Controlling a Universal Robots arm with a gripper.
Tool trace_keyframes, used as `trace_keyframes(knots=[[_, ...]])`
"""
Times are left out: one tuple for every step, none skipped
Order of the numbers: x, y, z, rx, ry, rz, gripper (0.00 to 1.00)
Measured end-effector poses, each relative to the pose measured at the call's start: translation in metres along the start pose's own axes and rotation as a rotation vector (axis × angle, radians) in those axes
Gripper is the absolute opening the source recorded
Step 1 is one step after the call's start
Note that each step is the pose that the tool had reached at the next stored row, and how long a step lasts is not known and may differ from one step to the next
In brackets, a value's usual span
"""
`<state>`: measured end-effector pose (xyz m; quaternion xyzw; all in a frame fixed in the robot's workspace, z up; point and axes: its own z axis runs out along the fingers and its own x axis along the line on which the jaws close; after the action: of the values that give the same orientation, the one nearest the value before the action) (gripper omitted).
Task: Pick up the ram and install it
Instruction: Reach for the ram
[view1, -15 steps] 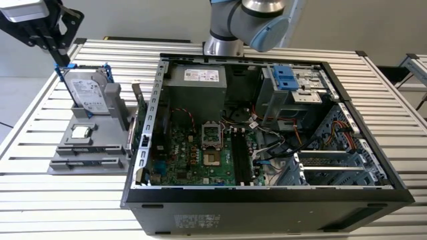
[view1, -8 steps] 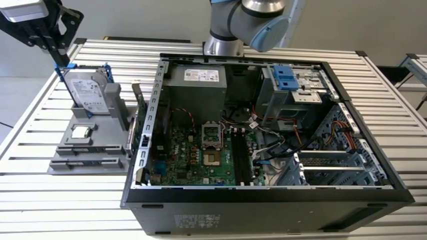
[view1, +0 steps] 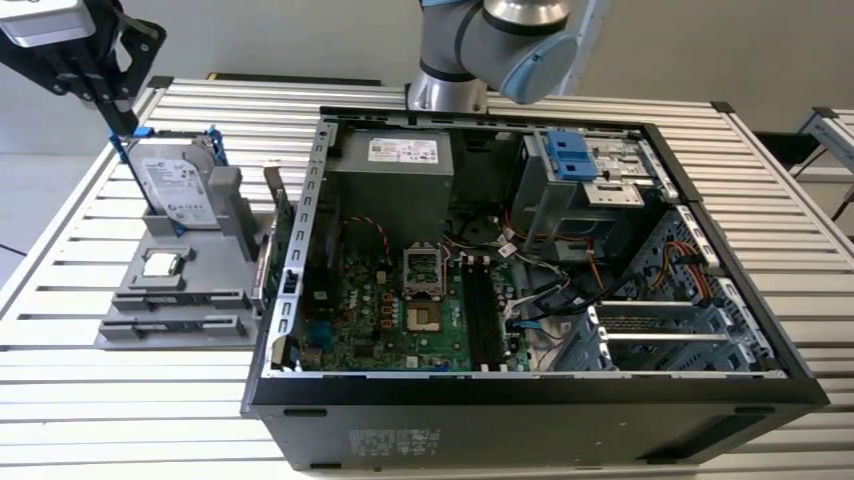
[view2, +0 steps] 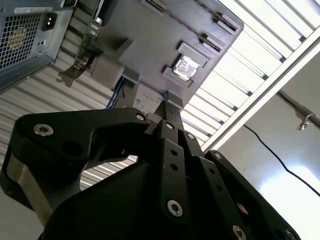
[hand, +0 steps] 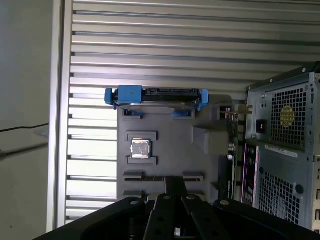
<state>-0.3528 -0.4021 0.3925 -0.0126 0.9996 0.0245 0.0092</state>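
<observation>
1. Looking at the exterior view, I see the gripper (view1: 130, 128) hanging at that view's left, outside the computer case (view1: 534, 420) and over the grey fixture (view1: 187, 342) on the slatted table (view1: 134, 400).
2. Its two black fingers are pressed together along their length. I see nothing between them in either wrist view, so it is closed on nothing.
3. Under the fingertips in the exterior view is the hard drive (view1: 174, 185), which leans in its stand with blue clips at its sides. I cannot tell whether the tips touch it.
4. The small square processor chip (view1: 163, 264) lies flat in its pocket, just in front of the drive.
5. I cannot pick out the ram for certain. Two long narrow holders (view1: 174, 298) cross the fixture in front of the chip, and I cannot tell what is in them.
6. A thin green board (view1: 268, 268) stands on edge between the fixture and the case wall. I cannot tell whether it is the stick I am after.
7. Inside the open case the motherboard (view1: 387, 320) lies flat, with long black memory slots (view1: 477, 310) beside the processor socket.
8. In the first wrist view the fingers overlap the nearer narrow holder.
</observation>
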Motion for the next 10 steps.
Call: trace_keyframes(knots=[[0.0,-0.0008,0.0,0.0,0.0,0.0,0.0],[0.0,-0.0015,-0.0001,0.0,0.0001,0.0,0.0],[0.0,-0.0022,-0.0001,0.0,0.0001,0.0,0.0],[0.0,-0.0028,-0.0001,0.0,0.0,0.0,0.0],[-0.0001,-0.0035,-0.0001,0.0,0.0,0.0,0.0],[-0.0001,-0.0042,-0.0001,0.0,0.0,0.0,0.0],[-0.0001,-0.0049,-0.0002,0.0,0.0,0.0,0.0],[-0.0001,-0.0057,-0.0001,0.0,0.0,0.0,0.0],[-0.0001,-0.0066,-0.0002,0.0,0.0,0.0,0.0],[-0.0002,-0.0074,-0.0002,0.0,0.0,0.0,0.0]])
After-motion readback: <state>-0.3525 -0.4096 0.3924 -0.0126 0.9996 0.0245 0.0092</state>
